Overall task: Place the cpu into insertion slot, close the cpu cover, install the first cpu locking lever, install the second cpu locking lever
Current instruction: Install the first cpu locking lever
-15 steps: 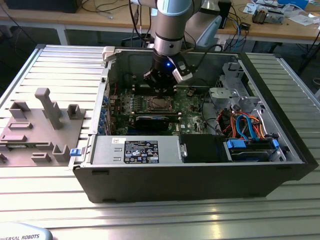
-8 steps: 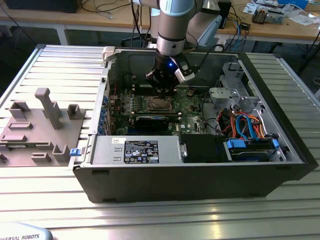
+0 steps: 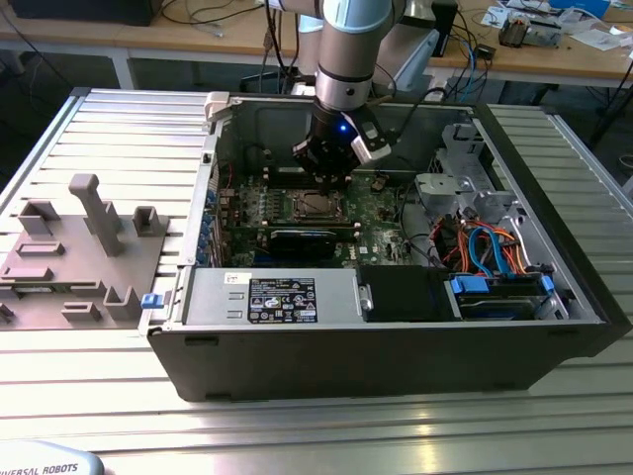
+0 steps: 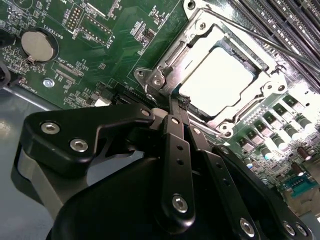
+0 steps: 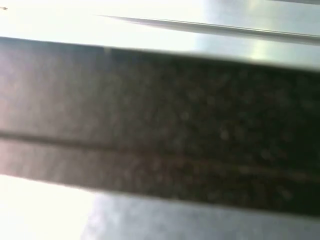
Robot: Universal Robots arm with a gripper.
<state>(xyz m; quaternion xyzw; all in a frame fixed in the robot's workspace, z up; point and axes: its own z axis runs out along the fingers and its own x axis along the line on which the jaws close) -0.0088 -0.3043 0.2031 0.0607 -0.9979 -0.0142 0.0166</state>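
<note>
Black linkages of the end effector (image 4: 176, 102) are crowding the foreground in the second wrist view, its two fingers drawn together to a narrow tip that is touching the near edge of the cpu cover (image 4: 260, 100). That silvery frame is lying flat and closed over the insertion slot (image 4: 167, 65), and the cpu (image 4: 216, 80) is sitting inside it, its pale metal top glaring through the square cut-out; the chip is square, so no long axis is showing, and its edges are running parallel to the cover's sides. A thin metal locking lever (image 4: 260, 37) is running straight along the cover's far side, beside the long black memory slots (image 4: 295, 25). A round coin battery (image 4: 36, 46) is sitting on the green motherboard (image 4: 115, 55) well apart from the slot, with small white print beside it too fine to make out. In the exterior view the end effector (image 3: 326, 183) is reaching down into the open computer case (image 3: 396, 356), just above the insertion slot (image 3: 315, 206). A white and black label (image 3: 282, 299) is showing on the grey power supply (image 3: 213, 297) nearer the camera than the slot, its text unreadable. The case is resting on a ribbed metal bench (image 3: 297, 426), with a grey fixture block (image 3: 79, 257) off toward the exterior view's left of the case.
</note>
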